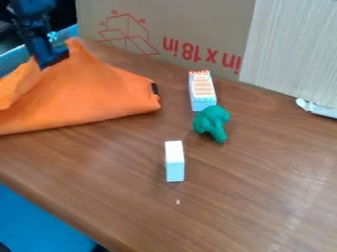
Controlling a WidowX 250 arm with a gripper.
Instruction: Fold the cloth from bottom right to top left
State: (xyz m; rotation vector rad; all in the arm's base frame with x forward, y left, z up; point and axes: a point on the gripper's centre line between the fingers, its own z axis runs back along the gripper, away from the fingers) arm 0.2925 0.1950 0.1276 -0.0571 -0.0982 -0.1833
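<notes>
The dark blue gripper (52, 58) is at the upper left, low over the orange cloth (89, 96), with its lower end among the raised folds. The cloth lies on the left part of the table and runs out of view at the left edge. One peak of cloth stands just right of the gripper, and another raised fold is at its left. A long, nearly straight edge runs along the cloth's front, and its rounded right end has a small black patch.
On the wooden table (263, 172), a white and light-blue block (174, 161) stands near the middle. Behind it are a green broccoli toy (211, 123) and a small printed box (202, 90). A cardboard panel (191, 19) and a pale ribbed panel (293, 49) border the back.
</notes>
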